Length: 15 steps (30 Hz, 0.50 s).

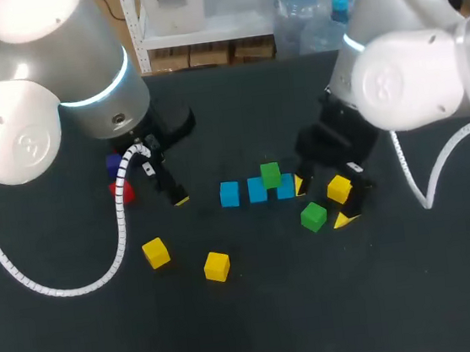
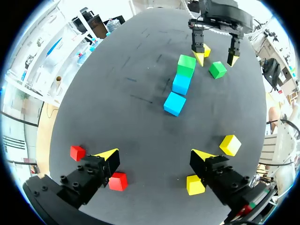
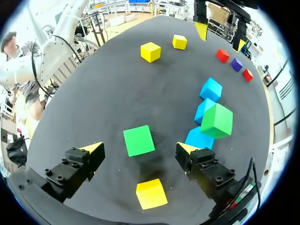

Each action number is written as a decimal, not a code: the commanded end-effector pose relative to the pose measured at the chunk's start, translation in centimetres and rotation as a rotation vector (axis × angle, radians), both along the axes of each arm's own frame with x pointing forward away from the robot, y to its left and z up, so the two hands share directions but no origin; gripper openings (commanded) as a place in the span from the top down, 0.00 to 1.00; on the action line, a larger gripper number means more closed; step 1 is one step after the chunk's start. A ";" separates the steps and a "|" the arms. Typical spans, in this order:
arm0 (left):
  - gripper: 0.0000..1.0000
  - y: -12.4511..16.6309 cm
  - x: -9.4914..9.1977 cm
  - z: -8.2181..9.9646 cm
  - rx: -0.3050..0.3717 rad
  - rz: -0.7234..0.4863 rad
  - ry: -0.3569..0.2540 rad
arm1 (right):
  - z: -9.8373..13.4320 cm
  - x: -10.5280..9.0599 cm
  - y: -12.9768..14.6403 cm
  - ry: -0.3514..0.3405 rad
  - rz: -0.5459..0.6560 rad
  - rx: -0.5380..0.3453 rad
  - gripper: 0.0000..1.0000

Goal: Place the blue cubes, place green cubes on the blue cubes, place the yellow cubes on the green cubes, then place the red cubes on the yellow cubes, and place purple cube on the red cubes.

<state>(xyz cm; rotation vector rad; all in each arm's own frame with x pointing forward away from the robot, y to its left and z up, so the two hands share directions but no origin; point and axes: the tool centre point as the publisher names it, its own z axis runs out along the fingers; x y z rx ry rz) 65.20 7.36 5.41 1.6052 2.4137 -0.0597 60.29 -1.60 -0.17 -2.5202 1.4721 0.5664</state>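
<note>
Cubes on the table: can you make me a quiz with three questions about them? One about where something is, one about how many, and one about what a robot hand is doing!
1. Where does the raised green cube sit?
A. on the blue cubes
B. on a red cube
C. on the purple cube

2. How many yellow cubes are there?
A. one
B. three
C. five

3. What is the right gripper doing?
A. shut on a red cube
B. shut on the purple cube
C. open, with the loose green cube between its fingers

Answers:
1. A, since it rests on top of the blue row.
2. B, since two lie near the left arm and one by the right gripper.
3. C, since the right wrist view shows a gap on each side of the cube.
</note>
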 end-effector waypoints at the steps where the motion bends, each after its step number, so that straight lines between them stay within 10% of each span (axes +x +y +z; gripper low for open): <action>1: 0.00 0.1 0.0 0.0 -0.003 -0.003 0.001 | -0.2 -0.1 0.2 -0.020 0.004 0.003 0.00; 15: 0.00 0.1 0.0 0.0 -0.003 -0.003 0.001 | -0.6 -0.7 0.3 -0.033 -0.007 -0.010 0.00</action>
